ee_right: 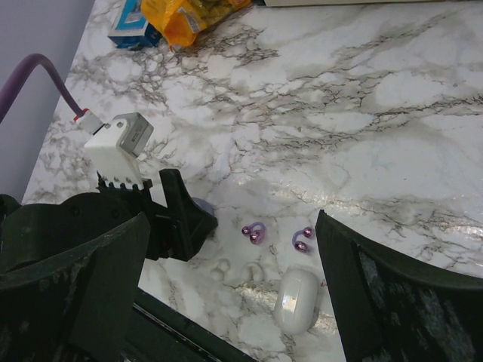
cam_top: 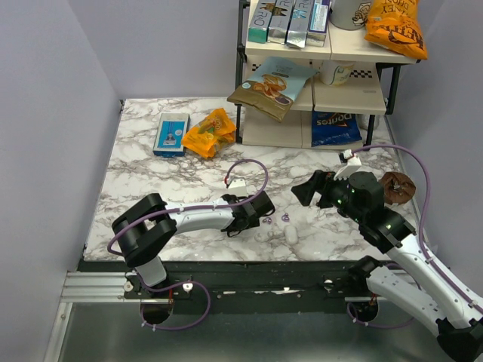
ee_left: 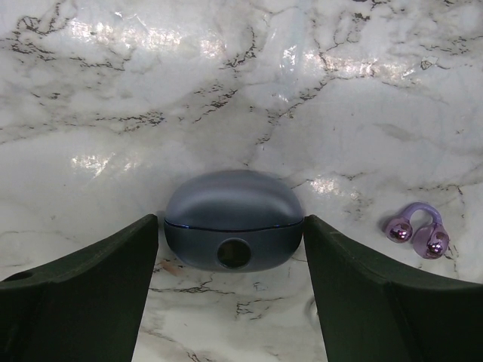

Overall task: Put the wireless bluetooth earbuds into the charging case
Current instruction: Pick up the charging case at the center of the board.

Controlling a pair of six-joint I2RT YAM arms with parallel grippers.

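Observation:
The charging case (ee_left: 230,219) is a closed blue-grey puck with a round dark spot on its front, lying on the marble. My left gripper (ee_left: 231,224) stands around it, low on the table. Its right finger (ee_left: 355,294) meets the case's side, and its left finger (ee_left: 98,294) is a sliver away. One purple earbud (ee_left: 417,234) lies just to the right. In the right wrist view both earbuds (ee_right: 254,231) (ee_right: 303,240) lie side by side, and the case (ee_right: 202,205) peeks out behind the left gripper. My right gripper (ee_right: 232,219) hovers above them, open and empty.
A white oval case (ee_right: 298,300) and two small white earbuds (ee_right: 220,269) lie near the table's front edge. A blue box (cam_top: 171,133) and an orange bag (cam_top: 209,133) sit at the back left. A snack shelf (cam_top: 324,90) stands at the back right, with a brown round object (cam_top: 396,187) near it.

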